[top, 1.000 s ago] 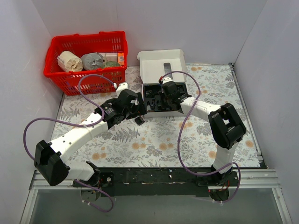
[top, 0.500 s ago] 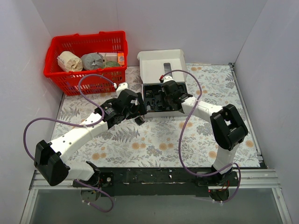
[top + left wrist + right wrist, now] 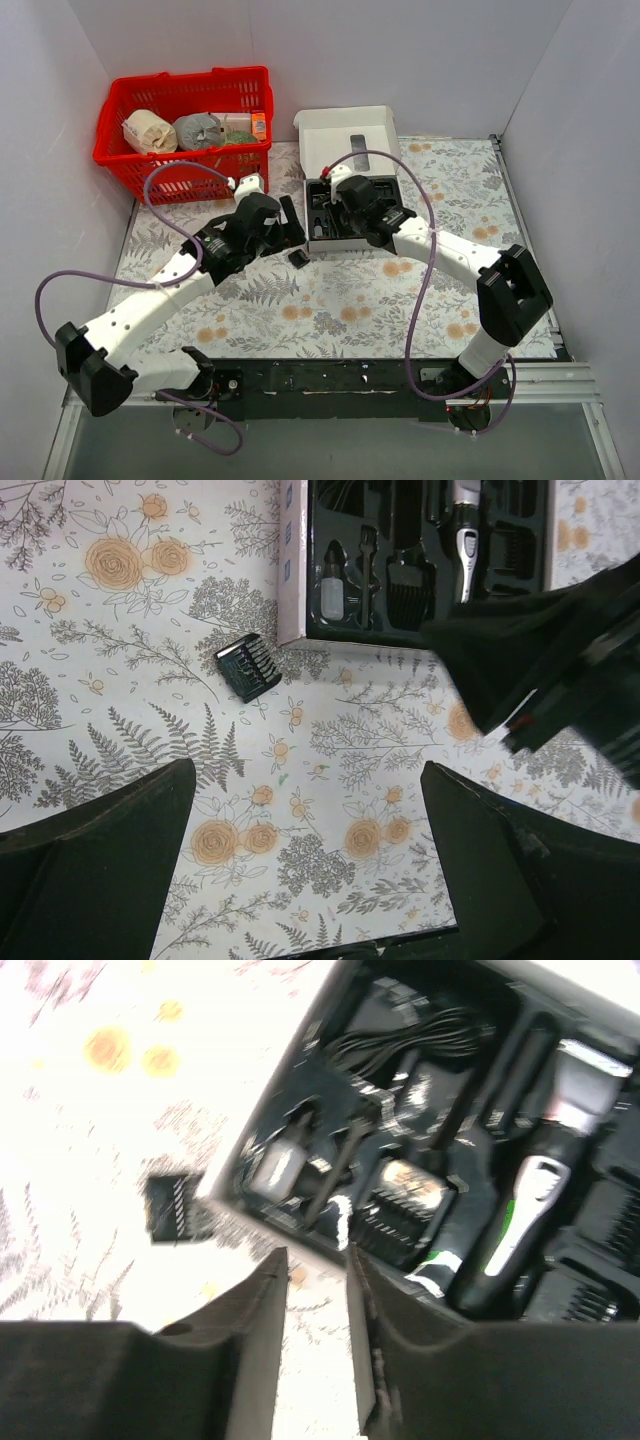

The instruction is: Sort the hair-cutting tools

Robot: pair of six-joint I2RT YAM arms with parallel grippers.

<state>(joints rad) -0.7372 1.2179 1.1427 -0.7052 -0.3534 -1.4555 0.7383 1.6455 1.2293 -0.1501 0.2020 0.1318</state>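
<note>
I see 1 loose comb (image 3: 248, 667) lying flat on the surface (image 3: 120, 680), just beside the near left corner of the box (image 3: 291, 580) and not quite touching its wall. The box stands toward the middle of the far edge, with the red basket (image 3: 185, 165) in the far left corner. The clipper (image 3: 530, 1200) already lies in the black tray, silvery head toward the far edge, and the cord (image 3: 420, 1035) is coiled in a slot at the tray's far side. My left hand (image 3: 308, 770) hangs over the surface on the near side of that corner. Its 2 fingers are spread wide and empty, and the comb lies ahead of them, a little left of the gap's middle. The comb's long side sits askew to the box wall, so I judge the wrist needs a small turn before the fingers can straddle its short side. My right hand (image 3: 317, 1260) hovers over the tray's near left part, fingers only a little apart with nothing between them. The comb is outside the box wall from there, off to its left. The right hand is nearer, so I would give it the pick.
</note>
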